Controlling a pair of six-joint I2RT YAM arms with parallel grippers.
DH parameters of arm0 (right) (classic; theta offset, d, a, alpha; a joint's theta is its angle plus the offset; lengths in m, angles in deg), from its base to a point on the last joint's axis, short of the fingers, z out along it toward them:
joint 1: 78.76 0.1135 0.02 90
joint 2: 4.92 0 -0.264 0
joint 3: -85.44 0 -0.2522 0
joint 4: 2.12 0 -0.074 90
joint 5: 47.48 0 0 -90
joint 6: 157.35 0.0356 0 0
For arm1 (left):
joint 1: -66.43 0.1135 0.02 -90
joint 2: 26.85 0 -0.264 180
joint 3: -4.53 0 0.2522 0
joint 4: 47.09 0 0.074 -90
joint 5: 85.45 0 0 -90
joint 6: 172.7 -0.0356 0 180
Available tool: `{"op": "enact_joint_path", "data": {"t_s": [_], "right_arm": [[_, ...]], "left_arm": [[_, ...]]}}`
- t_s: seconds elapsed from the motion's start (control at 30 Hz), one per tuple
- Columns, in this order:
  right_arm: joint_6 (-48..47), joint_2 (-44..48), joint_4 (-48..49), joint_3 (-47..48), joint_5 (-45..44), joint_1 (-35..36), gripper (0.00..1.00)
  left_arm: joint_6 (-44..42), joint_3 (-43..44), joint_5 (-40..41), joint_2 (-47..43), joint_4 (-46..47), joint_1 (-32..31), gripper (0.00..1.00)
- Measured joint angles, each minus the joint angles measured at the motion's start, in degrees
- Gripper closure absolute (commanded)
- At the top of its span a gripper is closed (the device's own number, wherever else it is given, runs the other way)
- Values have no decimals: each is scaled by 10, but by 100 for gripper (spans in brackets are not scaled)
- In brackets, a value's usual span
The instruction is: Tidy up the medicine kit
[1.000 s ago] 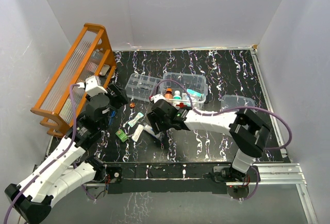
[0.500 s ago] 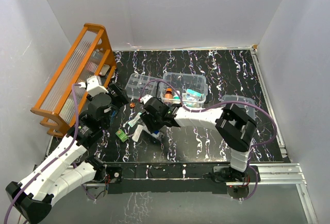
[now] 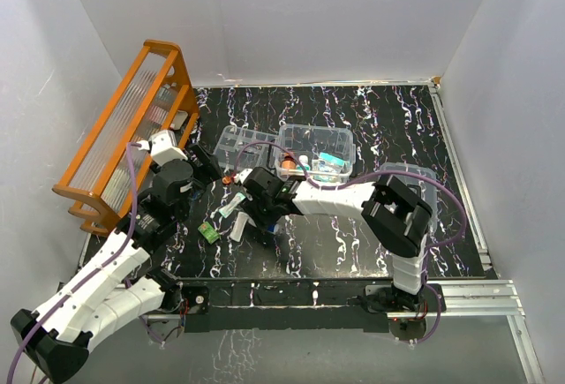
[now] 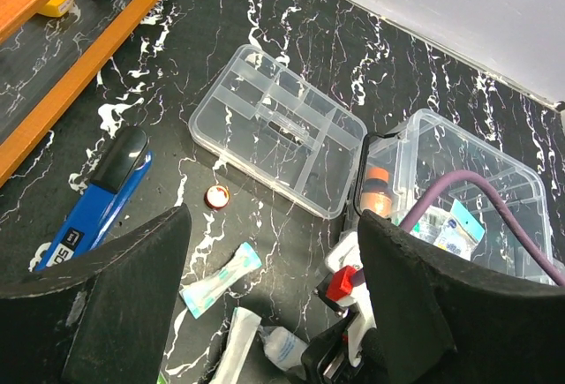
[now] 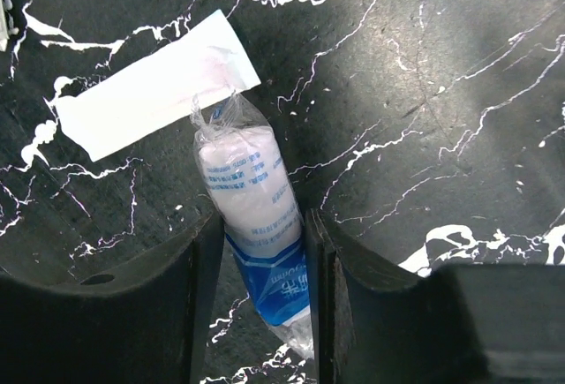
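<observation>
Risk check, L to R. Orange rack (image 3: pixel 132 119) at far L, not involved. L hand (image 4: pixel 274 225) hovers spread wide, nothing in it, L of the divided tray (image 4: pixel 274 132); no hazard unless I swing it into the R arm's path. R hand (image 5: pixel 262 221) is down at the worktop (image 3: pixel 397 119), pinching a plastic-wrapped gauze roll (image 5: pixel 252 199). The pads look to touch both sides, at the blue-printed end only. Concerns: the wrapper is slick and the grip off-centre, so the roll could pivot or slip out on lift. Its crimped end touches a flat white packet (image 5: pixel 150 93), which may get dragged along. Medicine kit (image 3: pixel 318 128) stands open just R of that hand, w/ bottles and sachets inside. The purple cable (image 4: pixel 468 176) drapes across it and could snag the wall or shove the box. Lid (image 3: pixel 415 170) lies apart, far R.
</observation>
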Motion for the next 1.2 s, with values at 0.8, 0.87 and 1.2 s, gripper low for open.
{"op": "enact_joint_path", "data": {"t_s": [0.8, 0.87, 1.2], "right_arm": [[-77, 124, -55, 85, -14, -68, 84], [-88, 154, -43, 100, -8, -103, 84], [-202, 144, -40, 127, 44, -242, 84]], "left_arm": [[-60, 30, 35, -8, 27, 0, 25], [-67, 30, 37, -5, 37, 0, 25], [-70, 30, 2, 62, 63, 0, 25]]}}
